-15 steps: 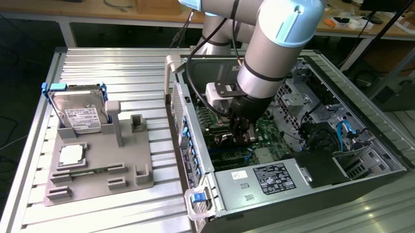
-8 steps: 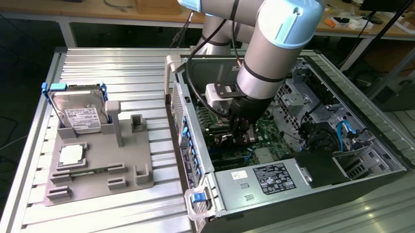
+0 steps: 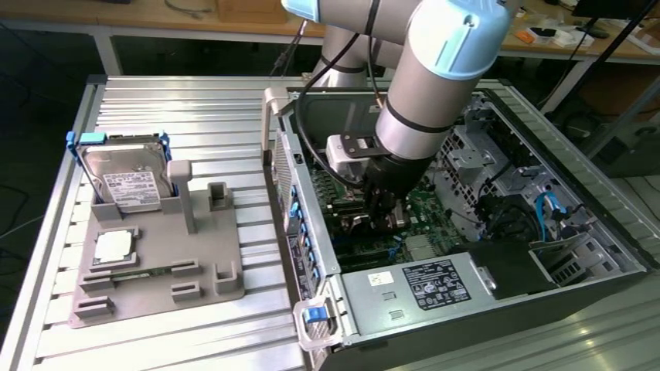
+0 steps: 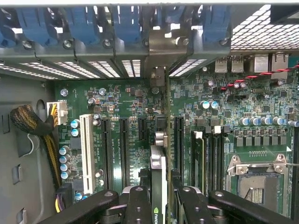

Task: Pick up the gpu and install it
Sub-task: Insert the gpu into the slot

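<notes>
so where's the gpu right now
The gpu is held edge-on in the gripper inside the open computer case on the exterior view's right, over the motherboard among its black expansion slots.

Silver hard drive (image 3: 129, 182) propped in a grey holder (image 3: 154, 287), square processor chip (image 3: 111, 246) flat beside it, slatted table (image 3: 175, 100) beneath.

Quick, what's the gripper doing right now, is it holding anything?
Gripper: closed on the graphics card, holding it edge-on over the motherboard.
</notes>
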